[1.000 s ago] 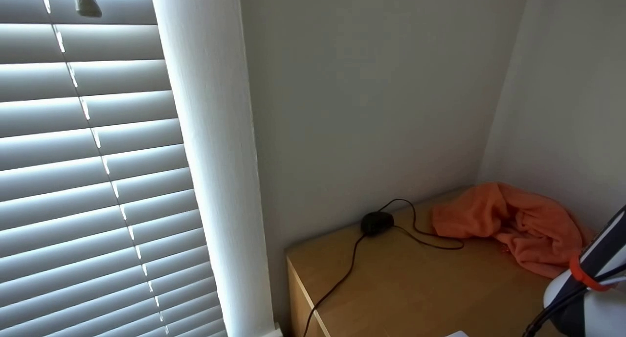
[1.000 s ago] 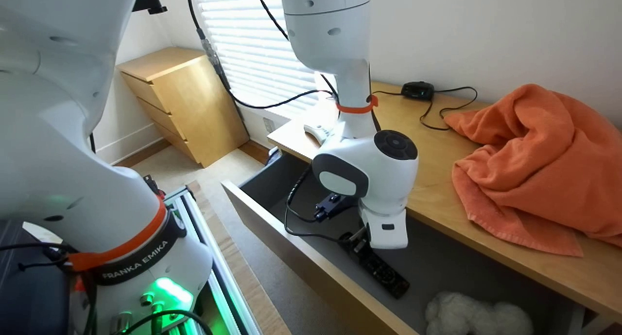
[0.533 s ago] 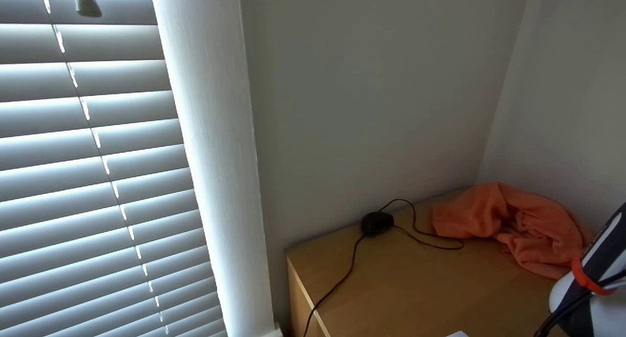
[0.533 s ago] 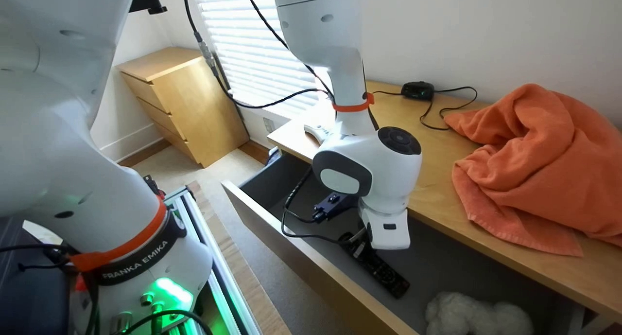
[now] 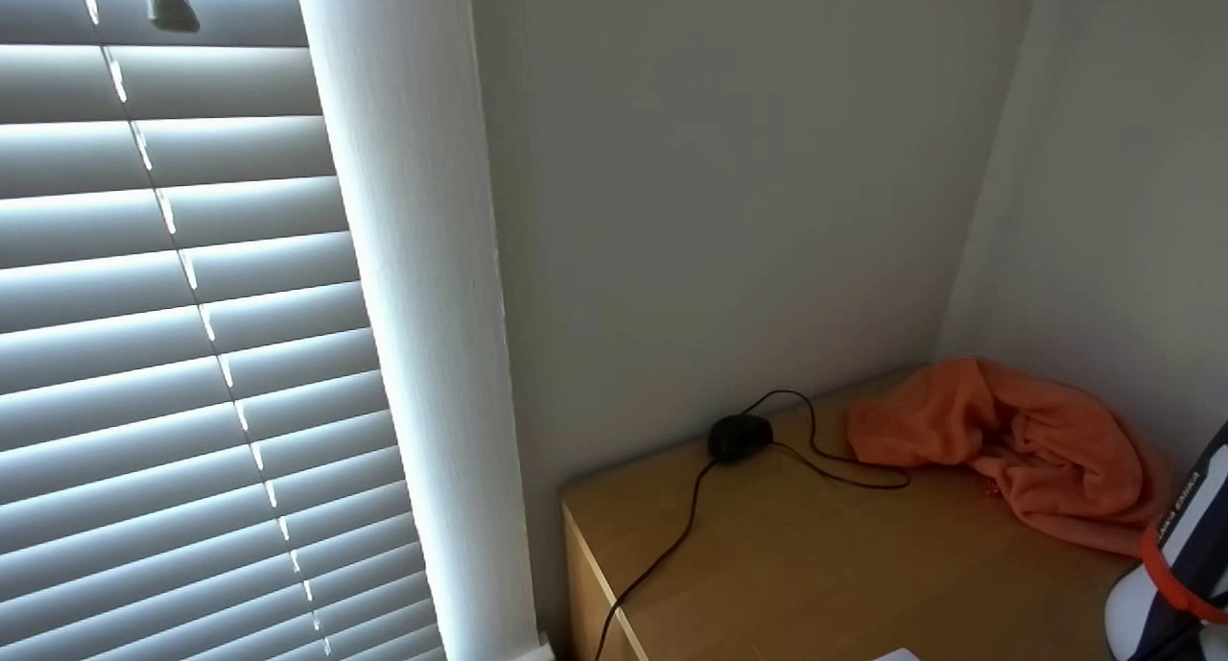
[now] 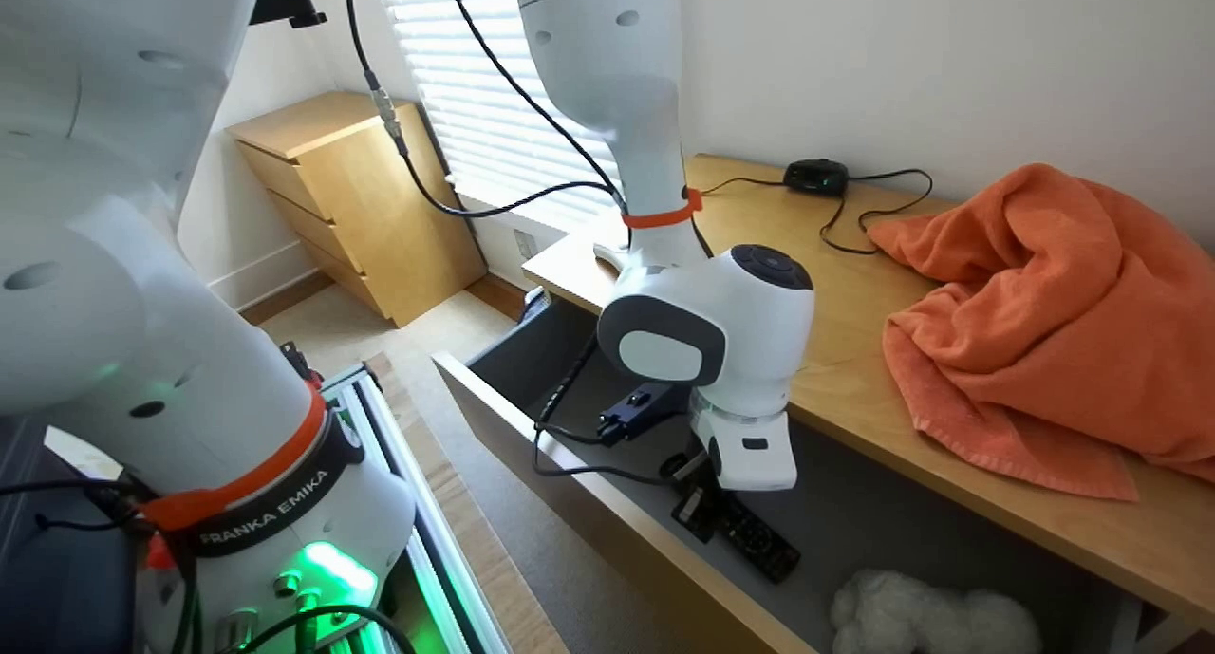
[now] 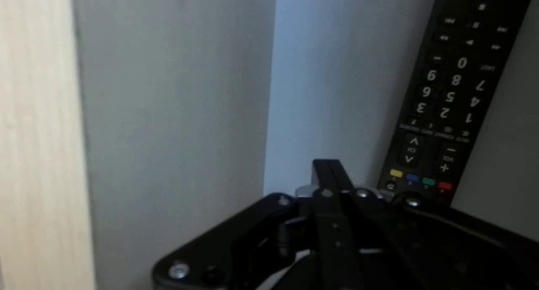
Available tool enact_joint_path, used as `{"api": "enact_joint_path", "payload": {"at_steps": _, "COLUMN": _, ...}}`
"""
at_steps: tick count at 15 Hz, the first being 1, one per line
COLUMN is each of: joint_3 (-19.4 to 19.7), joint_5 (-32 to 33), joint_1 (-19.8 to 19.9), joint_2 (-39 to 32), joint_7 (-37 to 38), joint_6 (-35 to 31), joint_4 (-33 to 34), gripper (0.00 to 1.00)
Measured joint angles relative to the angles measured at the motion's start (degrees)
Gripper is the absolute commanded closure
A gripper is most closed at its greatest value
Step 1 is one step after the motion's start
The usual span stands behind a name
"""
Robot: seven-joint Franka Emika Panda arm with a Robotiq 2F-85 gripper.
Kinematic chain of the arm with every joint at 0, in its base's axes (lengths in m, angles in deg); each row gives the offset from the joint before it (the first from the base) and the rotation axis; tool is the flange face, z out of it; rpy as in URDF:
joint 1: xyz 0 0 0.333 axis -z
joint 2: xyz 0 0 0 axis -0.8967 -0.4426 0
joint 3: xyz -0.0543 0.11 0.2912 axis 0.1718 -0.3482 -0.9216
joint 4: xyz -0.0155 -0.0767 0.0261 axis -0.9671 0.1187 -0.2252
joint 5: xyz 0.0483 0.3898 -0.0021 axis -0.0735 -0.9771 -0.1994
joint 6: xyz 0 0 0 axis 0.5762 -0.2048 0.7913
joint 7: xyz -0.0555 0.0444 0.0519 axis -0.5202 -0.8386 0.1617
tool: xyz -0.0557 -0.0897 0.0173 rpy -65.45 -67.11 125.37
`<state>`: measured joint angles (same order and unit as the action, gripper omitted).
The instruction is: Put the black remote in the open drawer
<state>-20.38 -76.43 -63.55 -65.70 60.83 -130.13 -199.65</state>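
Observation:
The black remote (image 6: 759,540) lies flat on the floor of the open drawer (image 6: 845,502), just beside my gripper (image 6: 695,516). Seen from the wrist, the remote (image 7: 454,92) slants along the right, buttons up, its lower end behind the gripper's linkage. My gripper (image 7: 329,166) is shut, its two fingertips pressed together with nothing between them. They point at bare drawer floor, left of the remote and apart from it. The drawer's inner wall (image 7: 177,113) rises on the left of the wrist view.
A white fluffy thing (image 6: 930,616) sits in the drawer, beyond the remote. On the dresser top lie an orange towel (image 6: 1063,322) and a small black plug (image 6: 816,176) with a thin cable. The drawer's front panel (image 6: 588,502) borders the gripper closely.
The jaws have come together. In an exterior view the arm has shifted a little left, towards the drawer's front panel, and the fingers now stand beside the remote. The remote has stayed in place.

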Motion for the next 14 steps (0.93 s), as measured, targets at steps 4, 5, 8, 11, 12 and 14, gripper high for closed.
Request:
{"api": "enact_joint_path", "payload": {"at_steps": 4, "joint_3": 2.06, "joint_5": 2.94, "joint_1": -1.95, "joint_2": 1.43, "joint_7": 1.66, "joint_6": 0.0, "joint_4": -1.19, "gripper": 1.0}}
{"api": "enact_joint_path", "payload": {"at_steps": 5, "joint_3": 2.71, "joint_5": 3.85, "joint_1": -2.3, "joint_2": 1.96, "joint_7": 1.97, "joint_6": 0.0, "joint_4": -1.52, "gripper": 1.0}}
{"api": "enact_joint_path", "payload": {"at_steps": 8, "joint_3": 4.75, "joint_5": 7.08, "joint_1": -3.24, "joint_2": 3.84, "joint_7": 2.91, "joint_6": 0.32, "joint_4": -2.78, "gripper": 1.0}}
{"api": "enact_joint_path", "payload": {"at_steps": 11, "joint_3": 7.08, "joint_5": 10.54, "joint_1": -4.49, "joint_2": 6.09, "joint_7": 4.12, "joint_6": 0.56, "joint_4": -4.24, "gripper": 1.0}}
{"api": "enact_joint_path", "payload": {"at_steps": 12, "joint_3": 7.84, "joint_5": 11.58, "joint_1": -4.95, "joint_2": 6.97, "joint_7": 4.32, "joint_6": 0.8, "joint_4": -4.74, "gripper": 1.0}}
{"api": "enact_joint_path", "payload": {"at_steps": 14, "joint_3": 9.16, "joint_5": 13.99, "joint_1": -5.55, "joint_2": 9.05, "joint_7": 4.37, "joint_6": 1.9, "joint_4": -5.69, "gripper": 1.0}}
